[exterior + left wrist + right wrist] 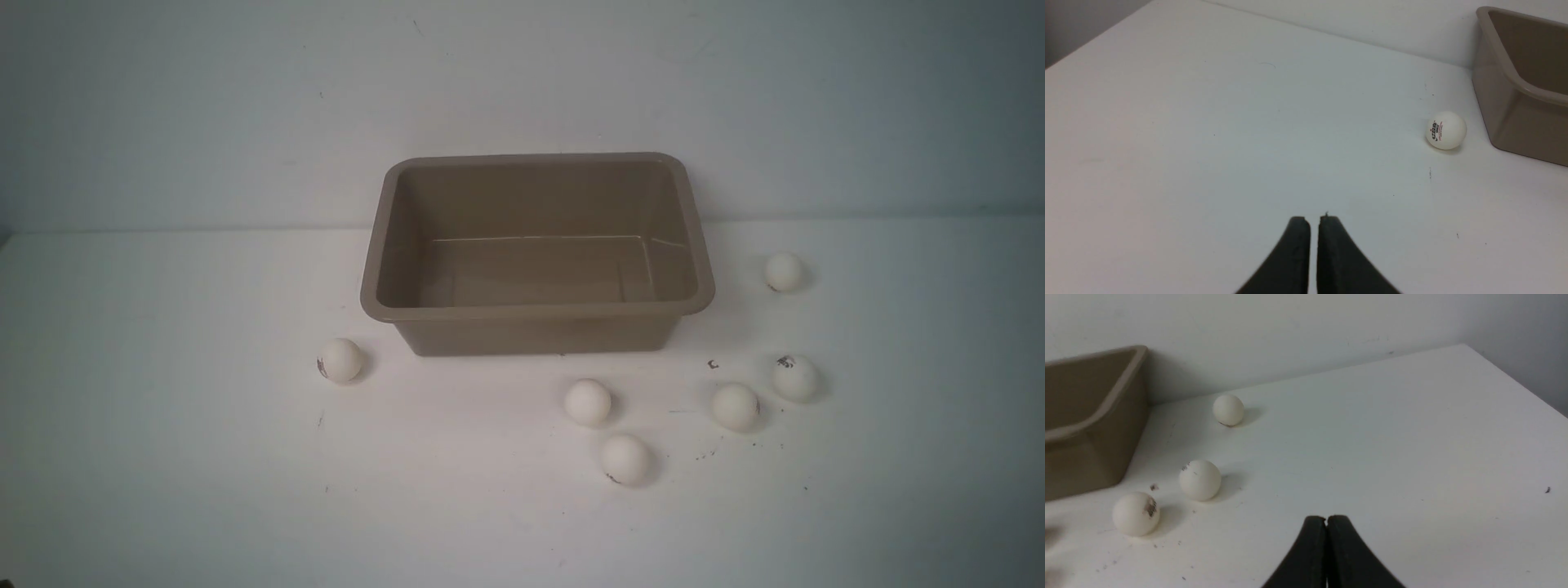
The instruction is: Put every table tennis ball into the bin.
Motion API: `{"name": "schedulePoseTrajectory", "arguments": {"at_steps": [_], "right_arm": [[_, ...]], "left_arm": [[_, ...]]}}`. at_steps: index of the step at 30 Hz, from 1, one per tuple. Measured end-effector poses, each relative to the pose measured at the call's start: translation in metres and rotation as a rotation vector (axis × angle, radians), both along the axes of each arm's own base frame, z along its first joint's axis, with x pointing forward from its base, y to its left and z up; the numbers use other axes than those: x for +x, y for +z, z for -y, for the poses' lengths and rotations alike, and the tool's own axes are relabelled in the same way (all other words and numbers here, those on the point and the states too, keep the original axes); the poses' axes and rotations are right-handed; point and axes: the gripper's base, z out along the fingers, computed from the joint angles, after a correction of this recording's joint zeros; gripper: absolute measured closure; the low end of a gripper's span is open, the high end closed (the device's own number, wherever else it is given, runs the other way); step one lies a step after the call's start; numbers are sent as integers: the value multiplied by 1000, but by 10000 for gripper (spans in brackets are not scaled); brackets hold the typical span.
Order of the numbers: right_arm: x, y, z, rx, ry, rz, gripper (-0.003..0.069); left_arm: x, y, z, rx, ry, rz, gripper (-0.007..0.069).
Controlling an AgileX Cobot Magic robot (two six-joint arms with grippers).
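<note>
1. The brown bin [539, 331] stands upright on the white counter [204, 490], close to the wall [522, 73] behind it. Its open top shows a bare floor inside, with no ball in it.
2. All six balls lie on the counter, outside the bin.
3. One ball [340, 361] sits by itself to the left of the bin's near side, its dark print facing left.
4. Two balls lie in front of the bin, right of its middle: one plain ball [588, 403], and another [626, 459] a bit nearer the robot and slightly farther right. They are near each other but apart.
5. Two more, one ball [736, 407] and a printed ball [796, 378], rest close together beyond the bin's front right corner, not touching.
6. The last ball [784, 272] is right of the bin, farther back.
7. The left claw [1314, 222] is narrow, its fingertips nearly together, holding nothing.
8. The right claw [1326, 520] is closed and empty too, above the counter.
</note>
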Motion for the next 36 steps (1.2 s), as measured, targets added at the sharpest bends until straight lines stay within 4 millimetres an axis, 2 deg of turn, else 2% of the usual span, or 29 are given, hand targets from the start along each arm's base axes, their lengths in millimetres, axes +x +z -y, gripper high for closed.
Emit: {"name": "schedulePoseTrajectory", "arguments": {"at_steps": [4,7,9,12,15,19,26,27,29,30,31,32,34,36], "right_arm": [[2,10,-1,197,-12,144,676],[2,17,-1,512,-38,252,676],[2,19,0,720,-53,293,676],[2,21,1,932,-72,335,676],[1,23,3,1005,-91,369,676],[1,24,5,1043,-109,394,676],[1,24,6,945,-110,393,676],[1,26,2,824,-67,351,676],[0,34,-4,700,1,319,676],[-2,45,-9,597,60,307,676],[-3,47,-10,580,72,306,676],[-9,79,-20,365,186,308,676],[-9,100,-27,257,267,267,676],[-1,127,-34,180,366,180,676]], "left_arm": [[0,0,0,0,0,0,608],[0,0,0,-5,2,2,608],[1,2,2,-105,14,33,608],[3,9,7,-436,40,128,608],[4,15,10,-729,65,190,608],[4,17,10,-820,68,216,608],[4,19,10,-817,65,236,608],[5,22,8,-822,65,276,608],[5,26,7,-828,66,316,608],[5,27,7,-825,65,329,608],[5,27,6,-824,65,331,608],[5,28,6,-773,58,342,608],[4,30,6,-690,44,338,608],[2,37,8,-528,10,294,608]]}}
